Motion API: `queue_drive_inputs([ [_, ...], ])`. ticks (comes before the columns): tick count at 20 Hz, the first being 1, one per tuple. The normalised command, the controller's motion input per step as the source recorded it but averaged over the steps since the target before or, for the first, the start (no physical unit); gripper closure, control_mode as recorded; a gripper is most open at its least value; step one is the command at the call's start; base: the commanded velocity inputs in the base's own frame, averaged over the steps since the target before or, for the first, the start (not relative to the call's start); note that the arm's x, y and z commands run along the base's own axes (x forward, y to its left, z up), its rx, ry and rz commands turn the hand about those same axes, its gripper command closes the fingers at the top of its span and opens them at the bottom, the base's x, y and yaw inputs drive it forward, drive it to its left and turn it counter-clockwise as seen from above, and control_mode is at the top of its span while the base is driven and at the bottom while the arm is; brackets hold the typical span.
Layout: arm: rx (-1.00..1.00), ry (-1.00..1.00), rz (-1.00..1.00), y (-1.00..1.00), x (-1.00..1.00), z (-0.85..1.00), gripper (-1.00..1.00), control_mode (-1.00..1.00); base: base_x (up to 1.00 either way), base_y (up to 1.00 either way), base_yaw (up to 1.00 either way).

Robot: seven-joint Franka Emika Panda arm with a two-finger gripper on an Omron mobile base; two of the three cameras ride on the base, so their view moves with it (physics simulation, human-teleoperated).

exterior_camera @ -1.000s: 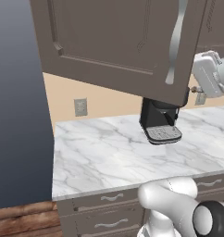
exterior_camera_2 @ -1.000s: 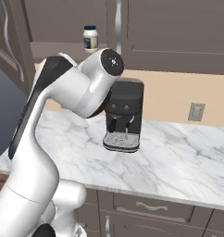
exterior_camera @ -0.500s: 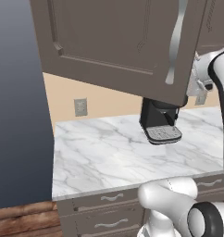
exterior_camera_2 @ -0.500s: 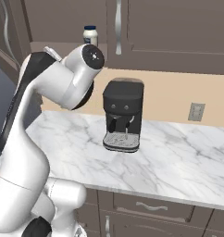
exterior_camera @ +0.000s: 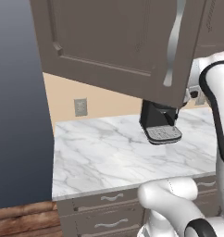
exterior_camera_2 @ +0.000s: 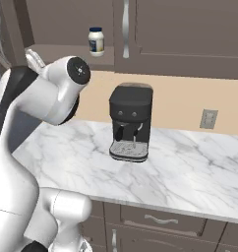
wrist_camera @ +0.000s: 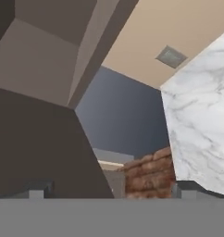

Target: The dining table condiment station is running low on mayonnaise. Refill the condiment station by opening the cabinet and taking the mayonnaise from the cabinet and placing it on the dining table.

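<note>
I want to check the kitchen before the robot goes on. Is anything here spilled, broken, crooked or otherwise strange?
Nothing stands out. The cabinet door hangs open over the counter, which the task needs. The mayonnaise stands upright on its shelf, the coffee machine stands straight, and no spill shows on the marble.

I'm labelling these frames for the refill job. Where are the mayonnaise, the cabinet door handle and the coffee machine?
mayonnaise (exterior_camera_2: 96, 41): right base view, on the label at mid-body.
cabinet door handle (exterior_camera: 172, 46): left base view, on the middle of the silver bar.
coffee machine (exterior_camera_2: 132, 109): right base view, on its black front face.
</note>
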Motion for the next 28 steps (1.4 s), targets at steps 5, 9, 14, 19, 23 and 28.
queue_drive_inputs([
  [5,0.16,0.00,0.00,0.81,-0.51,0.01,-1.00,-1.00,0.00,0.00,0.00],
  [9,0.16,0.00,0.00,0.93,-0.56,0.00,-1.00,-1.00,0.00,0.00,0.00],
  [14,0.08,0.00,-0.02,0.98,-0.30,0.00,-1.00,-1.00,0.00,0.00,0.00],
  [19,0.00,0.00,-0.07,0.85,0.00,0.00,-1.00,-1.00,0.00,0.00,0.00],
  [23,-0.02,0.01,0.00,0.25,0.00,0.00,-1.00,-1.00,0.00,0.00,0.00],
  [28,0.00,-0.04,-0.01,-0.48,0.00,0.04,-1.00,-1.00,0.00,0.00,0.00],
])
